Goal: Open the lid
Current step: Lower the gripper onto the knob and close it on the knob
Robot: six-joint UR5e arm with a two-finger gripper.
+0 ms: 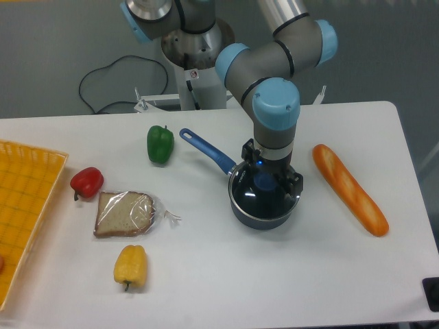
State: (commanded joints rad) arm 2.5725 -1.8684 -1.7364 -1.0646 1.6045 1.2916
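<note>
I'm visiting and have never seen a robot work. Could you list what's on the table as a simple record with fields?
gripper: down over the lid's knob; open
lid: on the saucepan
saucepan: mid-table, handle toward back left
baguette: right of pan
green pepper: behind-left
red pepper: left
bagged bread: left
yellow pepper: front-left
yellow tray: left edge

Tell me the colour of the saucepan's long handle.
Blue, on the dark blue saucepan's handle, clearest in the fixed camera view.
</note>
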